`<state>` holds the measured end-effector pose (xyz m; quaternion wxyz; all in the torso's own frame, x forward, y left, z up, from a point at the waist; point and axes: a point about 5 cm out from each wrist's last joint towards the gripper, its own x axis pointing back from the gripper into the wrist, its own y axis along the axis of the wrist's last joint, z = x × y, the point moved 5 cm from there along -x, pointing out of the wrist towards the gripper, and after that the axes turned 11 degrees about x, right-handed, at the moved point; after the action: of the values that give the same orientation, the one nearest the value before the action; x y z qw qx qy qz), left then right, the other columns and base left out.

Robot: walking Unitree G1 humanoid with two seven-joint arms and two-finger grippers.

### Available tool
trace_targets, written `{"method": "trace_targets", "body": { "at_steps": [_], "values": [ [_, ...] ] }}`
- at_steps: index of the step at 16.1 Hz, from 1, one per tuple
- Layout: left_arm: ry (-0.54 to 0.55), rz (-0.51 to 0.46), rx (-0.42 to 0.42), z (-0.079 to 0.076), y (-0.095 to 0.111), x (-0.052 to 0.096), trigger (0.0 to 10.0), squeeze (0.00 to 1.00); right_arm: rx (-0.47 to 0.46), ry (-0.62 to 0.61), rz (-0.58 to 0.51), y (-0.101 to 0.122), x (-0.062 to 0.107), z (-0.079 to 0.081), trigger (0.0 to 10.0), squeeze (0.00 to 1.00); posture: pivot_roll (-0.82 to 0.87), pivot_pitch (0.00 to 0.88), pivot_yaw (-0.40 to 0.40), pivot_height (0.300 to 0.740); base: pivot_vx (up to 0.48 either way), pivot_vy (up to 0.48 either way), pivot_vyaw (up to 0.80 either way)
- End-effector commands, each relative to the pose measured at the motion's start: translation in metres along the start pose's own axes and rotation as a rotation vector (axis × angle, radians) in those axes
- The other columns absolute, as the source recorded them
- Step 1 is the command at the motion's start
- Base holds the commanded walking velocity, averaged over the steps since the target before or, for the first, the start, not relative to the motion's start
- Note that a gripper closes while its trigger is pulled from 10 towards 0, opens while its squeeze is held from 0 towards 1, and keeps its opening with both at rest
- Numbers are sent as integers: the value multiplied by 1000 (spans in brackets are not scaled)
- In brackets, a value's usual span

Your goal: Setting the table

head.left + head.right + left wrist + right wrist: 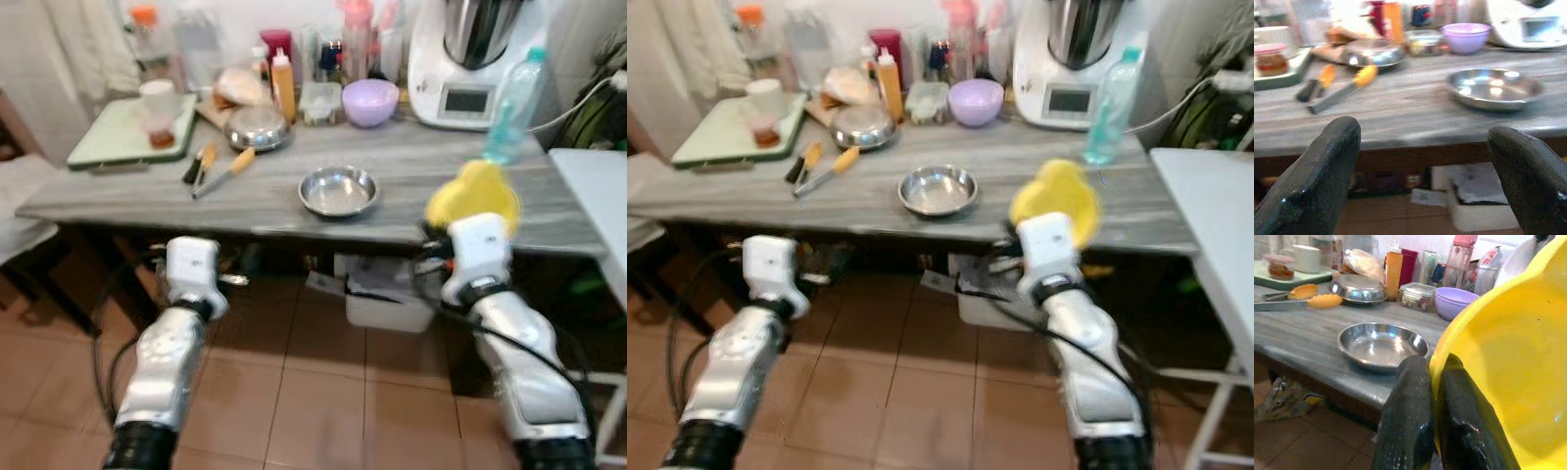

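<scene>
My right gripper (1432, 382) is shut on the rim of a yellow plastic bowl (472, 196), held just above the table's front edge at the right. The bowl (1508, 367) is tilted, with its inside facing the wrist camera. A steel bowl (338, 190) rests empty on the grey wooden table (147, 196), to the left of the yellow one. My left gripper (1425, 161) is open and empty, low in front of the table edge at the left.
Orange-tipped tongs, a lidded steel dish (257, 128), a purple bowl (369, 102), a green board (113, 132) with a cup, bottles and a white kitchen machine (470, 59) crowd the back. A clear bottle (511, 103) stands right. A white box (387, 299) sits under the table.
</scene>
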<state>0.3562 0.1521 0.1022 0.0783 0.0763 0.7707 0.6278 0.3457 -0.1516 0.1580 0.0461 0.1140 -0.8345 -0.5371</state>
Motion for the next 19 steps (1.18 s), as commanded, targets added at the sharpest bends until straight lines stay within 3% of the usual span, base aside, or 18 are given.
{"method": "trace_targets", "body": {
  "at_steps": [1, 4, 10, 14, 16, 19],
  "values": [
    [-22, -7, -6, -6, 3, -3, 10000, 0, 11, -21, -26, 8, 0, -8, 10000, 0, -96, 0, 69, 740, 480, 0, 763],
    [-24, -4, -8, -7, 2, -4, 10000, 0, 4, -22, -21, 7, 0, -8, 10000, 0, -95, 0, 71, 740, 480, 0, 610],
    [-28, 9, -8, -8, 0, -4, 10000, 0, 3, -17, -28, 10, -3, -6, 10000, 0, -91, 0, 71, 740, 476, 0, 0],
    [-48, 24, -7, -12, -4, -3, 10000, 0, 10, -20, -32, 12, -6, -7, 10000, 0, -88, 0, 63, 740, 0, 0, 0],
    [-95, 33, 7, -19, -5, -2, 10000, 0, 13, -20, -33, 13, -7, -8, 10000, 0, -87, 0, 59, 740, 0, 0, 0],
    [-284, 45, 63, -44, -1, 6, 10000, 0, 21, -15, -32, 14, -9, -8, 10000, 0, -87, 0, 59, 740, 0, 0, 0]
  ]
}}
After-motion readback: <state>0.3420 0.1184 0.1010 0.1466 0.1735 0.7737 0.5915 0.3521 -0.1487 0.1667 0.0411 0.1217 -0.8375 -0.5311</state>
